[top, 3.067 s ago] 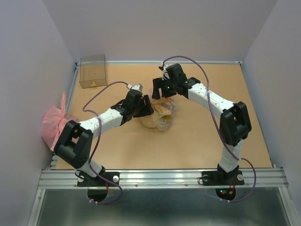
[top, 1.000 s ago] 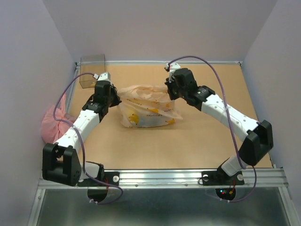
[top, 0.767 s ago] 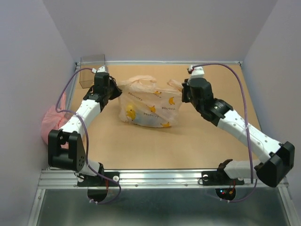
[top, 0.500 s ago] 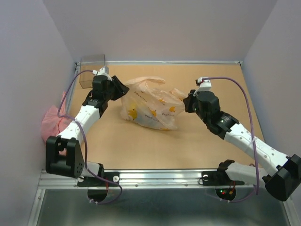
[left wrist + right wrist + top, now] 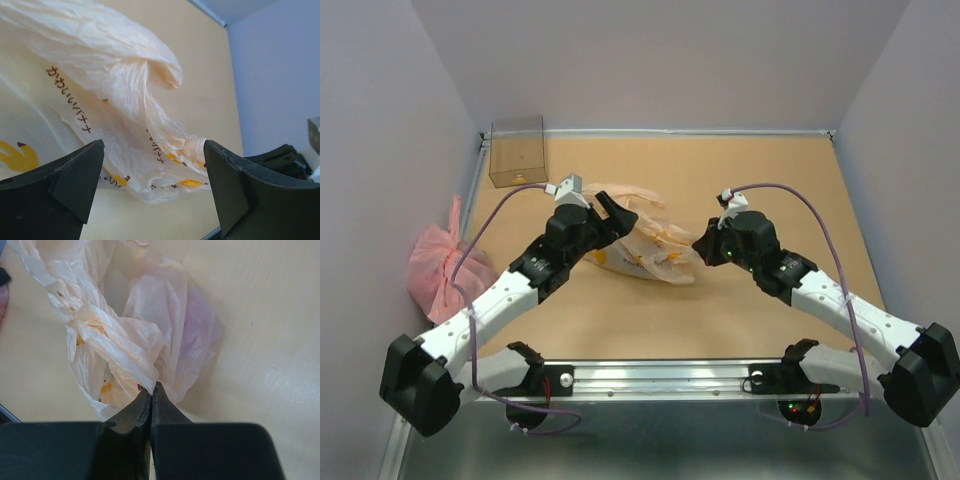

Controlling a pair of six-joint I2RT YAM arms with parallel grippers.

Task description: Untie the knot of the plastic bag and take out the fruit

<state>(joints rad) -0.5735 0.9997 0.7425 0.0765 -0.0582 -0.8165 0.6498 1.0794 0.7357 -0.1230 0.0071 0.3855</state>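
The plastic bag [image 5: 645, 248] lies slumped on the tan table, pale peach with yellow printed marks. My left gripper [image 5: 617, 213] hovers over its left end, jaws wide open with nothing between them. In the left wrist view the bag [image 5: 115, 100] lies beyond the open gripper [image 5: 152, 150], apart from both fingers [image 5: 70, 180]. My right gripper [image 5: 701, 247] sits at the bag's right end, shut on the film. The right wrist view shows the shut gripper [image 5: 151, 386] pinching a twisted ear [image 5: 117, 347] of the bag. I cannot make out the knot. The fruit is hidden.
A pink crinkled bag [image 5: 435, 265] sits against the left wall. A translucent brown box [image 5: 517, 150] stands in the far left corner. Grey walls close in three sides, and a metal rail [image 5: 660, 375] runs along the near edge.
My left gripper opened, let go of the bag and swung in over its left end. My right gripper, still shut on the ear, drew nearer and leftward. The stretched bag slumped.
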